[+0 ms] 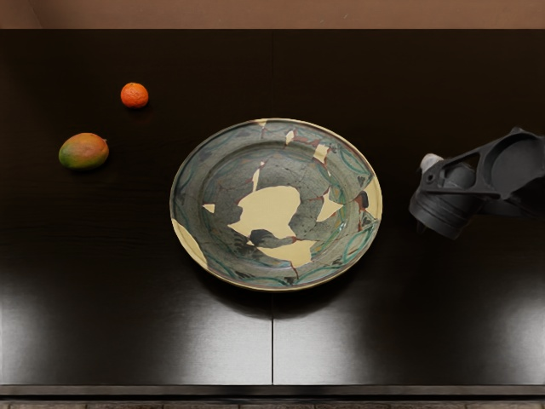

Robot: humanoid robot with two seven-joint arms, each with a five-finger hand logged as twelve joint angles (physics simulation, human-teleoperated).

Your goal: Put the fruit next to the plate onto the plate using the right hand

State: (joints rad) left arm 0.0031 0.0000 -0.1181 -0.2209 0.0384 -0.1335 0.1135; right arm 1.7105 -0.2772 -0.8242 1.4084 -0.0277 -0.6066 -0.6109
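Note:
A wide green and cream patterned plate (276, 203) lies in the middle of the dark table. Two fruits sit to its left: a green-red mango (83, 151) nearest the plate's left side, and a small orange (134, 95) farther back. Both rest on the table, apart from the plate and from each other. My right hand (443, 200) comes in from the right edge and hovers just beyond the plate's right rim, far from both fruits. It holds nothing that I can see. The plate has nothing on it.
The dark glossy table (426, 324) has a seam running down its front middle. Its front edge runs along the bottom of the view and its back edge along the top.

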